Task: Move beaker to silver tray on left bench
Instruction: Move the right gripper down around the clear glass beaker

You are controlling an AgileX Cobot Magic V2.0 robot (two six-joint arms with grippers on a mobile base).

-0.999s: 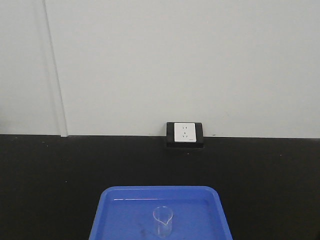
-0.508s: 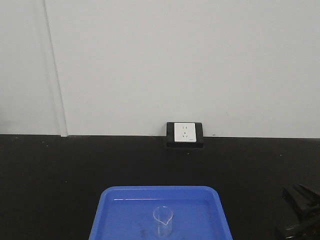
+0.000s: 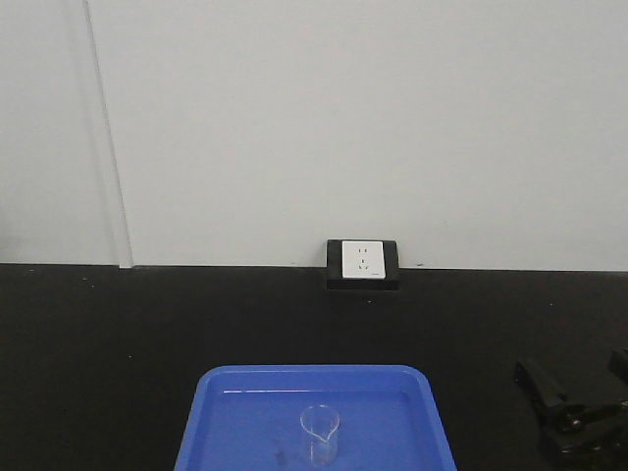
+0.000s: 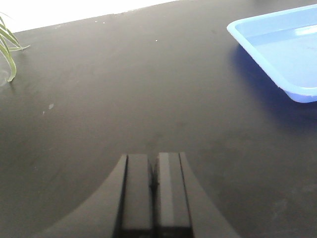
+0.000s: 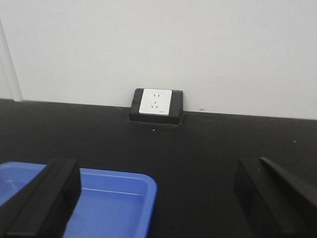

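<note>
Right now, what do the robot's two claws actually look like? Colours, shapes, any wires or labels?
Both are plain matte black. The left gripper has two flat, rectangular fingers flaring into curved shoulders at the base. The right gripper has two chunky, blocky fingers with rounded corners. No cables or markings show.
</note>
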